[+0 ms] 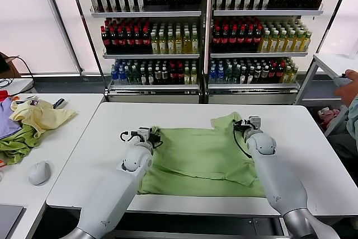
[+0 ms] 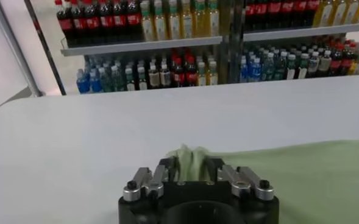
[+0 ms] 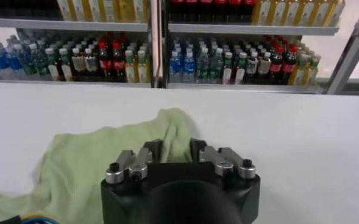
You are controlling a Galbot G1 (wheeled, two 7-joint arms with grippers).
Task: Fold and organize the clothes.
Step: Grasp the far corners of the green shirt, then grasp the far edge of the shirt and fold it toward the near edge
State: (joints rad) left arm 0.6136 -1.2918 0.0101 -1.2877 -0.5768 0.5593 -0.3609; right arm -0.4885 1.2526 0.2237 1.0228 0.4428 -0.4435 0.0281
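Note:
The light green shirt [image 1: 201,158] lies spread on the white table [image 1: 184,117], plain side up, its print and buttons hidden. My left gripper [image 1: 151,135] is closing on the shirt's left far corner; in the left wrist view the bunched cloth [image 2: 188,161] sits between the fingers. My right gripper [image 1: 250,124] is closing on the shirt's right sleeve; in the right wrist view the green fabric [image 3: 167,137] runs up between its fingers and spreads away over the table.
A side table on the left holds a pale yellow garment [image 1: 39,116], olive-green and purple clothes [image 1: 14,138] and a grey mouse [image 1: 39,173]. Bottle shelves [image 1: 207,32] stand behind. A person's arm [image 1: 349,90] shows at the far right.

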